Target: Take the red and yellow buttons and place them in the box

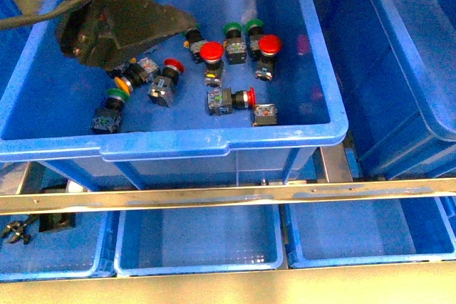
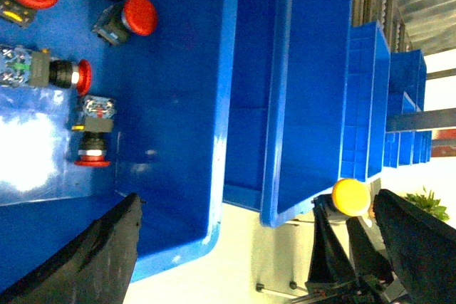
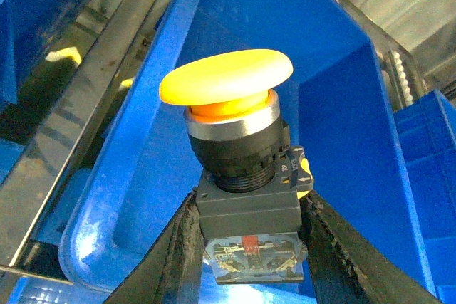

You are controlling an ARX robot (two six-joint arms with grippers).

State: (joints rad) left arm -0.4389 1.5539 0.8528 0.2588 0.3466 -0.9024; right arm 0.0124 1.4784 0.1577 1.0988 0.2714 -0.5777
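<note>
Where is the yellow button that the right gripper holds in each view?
Front view: not in it.
Left wrist view: yellow button outside the button bin, at the neighbouring blue tote's corner.
Right wrist view: centre, clamped in the right gripper.
Shared landmark: that tote, at the front view's right.

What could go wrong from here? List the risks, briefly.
The right gripper pinches the yellow button only by its lower body, so it may tilt or slip. It hangs near the rim of the box; releasing now could miss. Green switches lie among the red buttons, risking a wrong pick.
</note>
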